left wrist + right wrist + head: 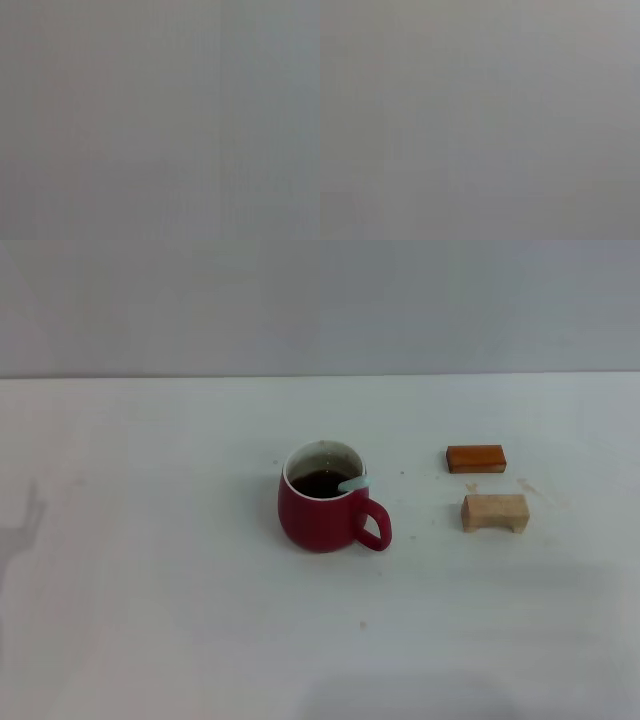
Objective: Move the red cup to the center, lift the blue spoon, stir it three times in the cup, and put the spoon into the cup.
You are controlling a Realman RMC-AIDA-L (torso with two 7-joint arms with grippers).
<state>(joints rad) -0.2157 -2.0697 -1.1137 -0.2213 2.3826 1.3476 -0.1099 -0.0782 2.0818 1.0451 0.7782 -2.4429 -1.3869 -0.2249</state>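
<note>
No part of the robot's body shows — both wrist views give only flat, featureless grey.

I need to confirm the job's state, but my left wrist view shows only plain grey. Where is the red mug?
Observer: The rounded dark-red ceramic mug stands upright near the middle of the white table.
Operator: And the spoon?
Observer: The small spoon with the pale-blue handle sits in the mug, its handle tip on the rim above the loop handle.
Operator: Any tool nearby?
Observer: Neither tool shows in any view; the right wrist view is plain grey too.
</note>
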